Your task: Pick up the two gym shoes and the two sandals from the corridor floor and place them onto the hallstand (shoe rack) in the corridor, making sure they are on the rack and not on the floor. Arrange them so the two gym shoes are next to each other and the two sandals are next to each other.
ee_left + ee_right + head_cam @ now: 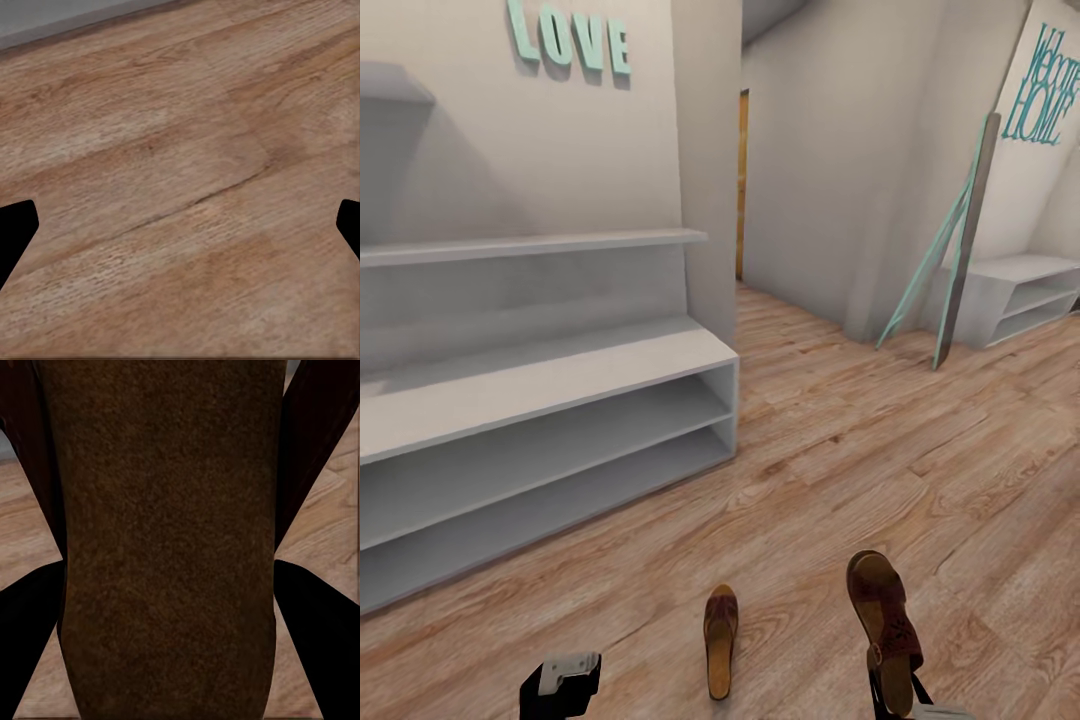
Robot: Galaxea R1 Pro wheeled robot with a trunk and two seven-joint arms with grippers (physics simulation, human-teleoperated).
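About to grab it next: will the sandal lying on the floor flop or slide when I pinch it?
The sandal on the floor looks flat and slim, so probably light and somewhat bendy. On the smooth floor it may skid if nudged.

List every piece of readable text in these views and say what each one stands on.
"LOVE": teal block letters mounted on the pale wall above the hallstand.
"Welcome HOME": teal lettering on the far wall panel at right, above a second low shelf unit; the top word is thin script and only just legible.
No text can be read on the sandals, the floor or in either wrist view.
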